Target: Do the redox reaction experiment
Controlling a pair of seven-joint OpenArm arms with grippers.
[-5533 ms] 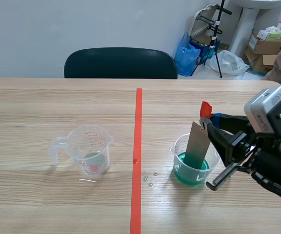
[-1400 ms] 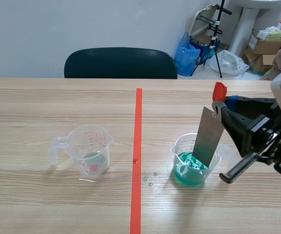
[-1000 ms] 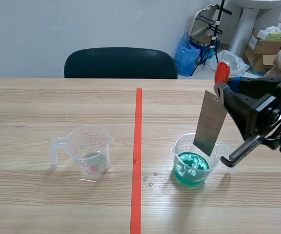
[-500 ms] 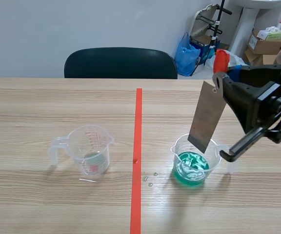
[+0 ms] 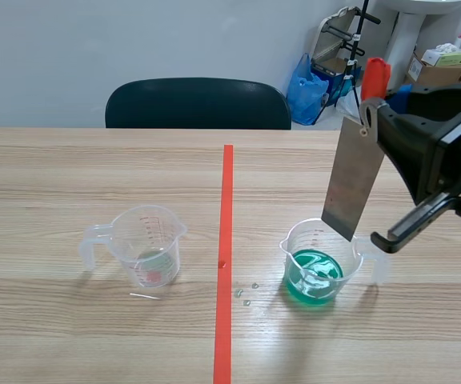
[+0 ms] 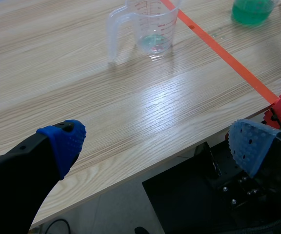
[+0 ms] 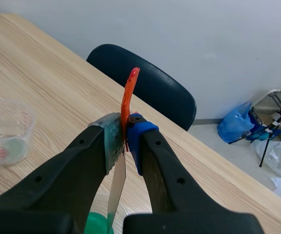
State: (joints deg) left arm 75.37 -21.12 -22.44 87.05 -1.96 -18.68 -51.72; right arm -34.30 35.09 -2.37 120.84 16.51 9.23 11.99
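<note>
Over the last few seconds we have seen the thin grey metal strip (image 5: pixel 354 180), with a red tab (image 5: pixel 374 78) at its top, go from standing in the green liquid to hanging clear of it. Its lower edge is now just above the rim of the clear plastic beaker of green liquid (image 5: pixel 320 260). We judge the dipping step finished and the strip ready for checking or setting aside. The right gripper (image 5: pixel 372 118) is pressed together on the strip's top end just under the tab, so the strip hangs straight down from its fingers, with the beaker below and slightly ahead. The left gripper (image 6: pixel 157 142) sits back past the near table edge, fingers spread and holding nothing, with the nearly empty clear plastic measuring jug (image 6: pixel 149 24) well ahead of it.
</note>
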